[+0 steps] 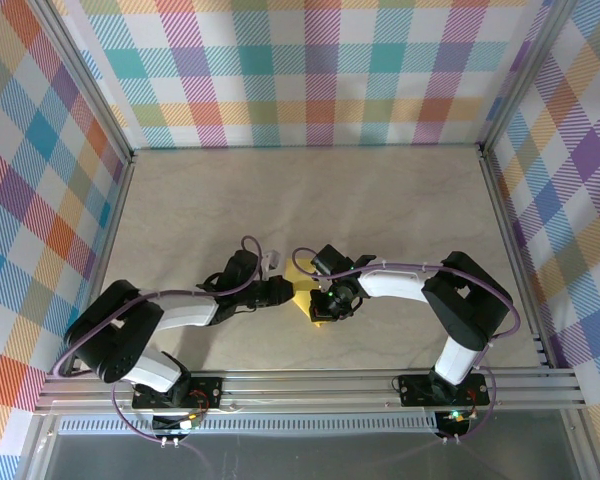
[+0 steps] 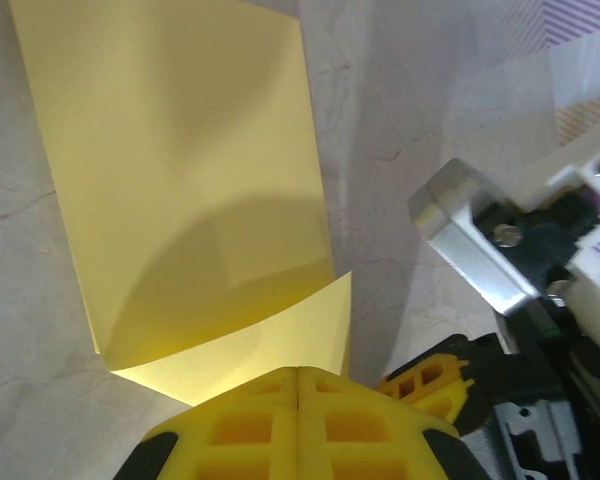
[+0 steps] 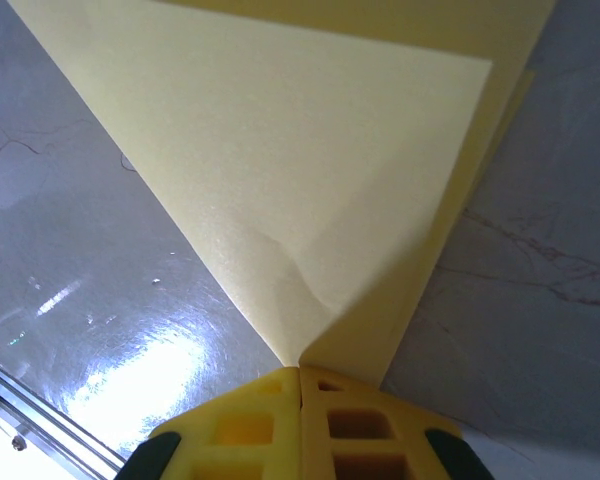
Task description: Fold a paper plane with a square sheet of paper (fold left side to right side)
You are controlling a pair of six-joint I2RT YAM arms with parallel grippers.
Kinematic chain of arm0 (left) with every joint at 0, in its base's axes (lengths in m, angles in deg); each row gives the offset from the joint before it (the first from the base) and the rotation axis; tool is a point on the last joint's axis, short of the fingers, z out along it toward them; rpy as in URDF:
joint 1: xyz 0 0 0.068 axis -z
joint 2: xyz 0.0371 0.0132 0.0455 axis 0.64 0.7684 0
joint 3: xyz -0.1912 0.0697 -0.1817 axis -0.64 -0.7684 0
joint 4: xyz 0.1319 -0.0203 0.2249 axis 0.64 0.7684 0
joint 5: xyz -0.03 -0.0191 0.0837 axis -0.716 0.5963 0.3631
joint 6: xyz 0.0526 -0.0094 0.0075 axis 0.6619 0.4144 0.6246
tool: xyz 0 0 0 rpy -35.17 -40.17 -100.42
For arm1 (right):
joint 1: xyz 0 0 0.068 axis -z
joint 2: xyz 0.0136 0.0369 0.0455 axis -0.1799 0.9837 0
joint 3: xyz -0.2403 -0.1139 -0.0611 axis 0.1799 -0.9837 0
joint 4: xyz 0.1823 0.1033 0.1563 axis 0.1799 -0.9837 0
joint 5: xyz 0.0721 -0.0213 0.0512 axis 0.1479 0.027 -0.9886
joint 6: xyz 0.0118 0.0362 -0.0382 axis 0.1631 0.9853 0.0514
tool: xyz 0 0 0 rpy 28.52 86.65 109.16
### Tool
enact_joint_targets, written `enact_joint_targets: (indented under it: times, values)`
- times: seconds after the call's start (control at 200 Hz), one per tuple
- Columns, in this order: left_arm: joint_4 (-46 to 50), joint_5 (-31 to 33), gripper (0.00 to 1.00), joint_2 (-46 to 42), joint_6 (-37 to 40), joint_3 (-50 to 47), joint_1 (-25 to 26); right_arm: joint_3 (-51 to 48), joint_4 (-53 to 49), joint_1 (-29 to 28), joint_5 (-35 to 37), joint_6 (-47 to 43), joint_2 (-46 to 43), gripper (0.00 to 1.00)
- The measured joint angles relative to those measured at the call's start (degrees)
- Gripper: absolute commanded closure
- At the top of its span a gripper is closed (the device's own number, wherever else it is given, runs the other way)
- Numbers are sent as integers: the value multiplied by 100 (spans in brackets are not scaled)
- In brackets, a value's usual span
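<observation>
The square sheet of paper point(image 1: 304, 288) is bright yellow and lies on the table between my two grippers, near the front middle. My left gripper point(image 1: 283, 291) meets it from the left, my right gripper point(image 1: 325, 303) from the right. In the left wrist view the paper point(image 2: 180, 180) lies mostly flat, its near edge curled up into my left gripper point(image 2: 298, 372), which is shut on it. The right gripper's yellow fingers point(image 2: 432, 380) sit close beside. In the right wrist view a lifted flap of the paper point(image 3: 310, 150) runs into my right gripper point(image 3: 300, 370), shut on it.
The beige marbled table point(image 1: 380, 200) stretches back behind the arms. Plaid walls point(image 1: 310, 70) enclose it at the back and both sides, with aluminium posts at the corners. A metal rail point(image 1: 310, 385) carrying both arm bases runs along the front edge.
</observation>
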Motion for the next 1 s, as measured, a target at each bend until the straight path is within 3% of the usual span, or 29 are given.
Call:
enact_joint_targets:
  times: [0.665,1.0]
  values:
    - [-20,105,100,579,4,203,50,0,0,0,0,0,0,100]
    - [452,376,100,651,7,391,50,7,0,0,-9,0,-4,100]
